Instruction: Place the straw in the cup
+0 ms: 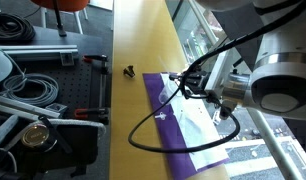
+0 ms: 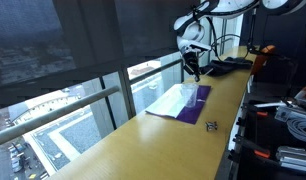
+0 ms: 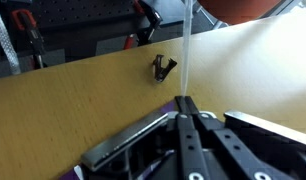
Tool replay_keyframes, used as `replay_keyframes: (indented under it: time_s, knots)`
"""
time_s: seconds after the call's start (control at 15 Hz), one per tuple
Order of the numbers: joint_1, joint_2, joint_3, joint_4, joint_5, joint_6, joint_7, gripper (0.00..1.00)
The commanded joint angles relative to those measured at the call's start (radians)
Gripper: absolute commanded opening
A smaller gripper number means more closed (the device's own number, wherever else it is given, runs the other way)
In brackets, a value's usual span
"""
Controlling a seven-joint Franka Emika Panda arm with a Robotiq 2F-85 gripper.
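In the wrist view my gripper is shut on the straw, a thin pale stick that runs straight out from the fingertips. In both exterior views the gripper hangs over the purple cloth on the long wooden counter. The straw is too thin to make out in the exterior views. I can pick out the clear cup in both exterior views. It stands beside a pale patch on the cloth under the gripper.
A small black object lies on the counter beyond the cloth's end. A window with a railing runs along one side of the counter. Cables, clamps and gear sit off the other side.
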Motion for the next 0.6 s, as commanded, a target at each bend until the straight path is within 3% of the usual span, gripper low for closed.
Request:
replay_keyframes:
  time_s: [0.0,0.13,0.53]
  knots:
    - [-0.014,0.041,0.021,0.078,0.005,-0.034,0.035,0.26]
    - [-0.018,0.054,0.022,0.099,0.005,-0.046,0.046,0.34]
    - [-0.018,0.066,0.032,0.139,0.008,-0.069,0.065,0.77]
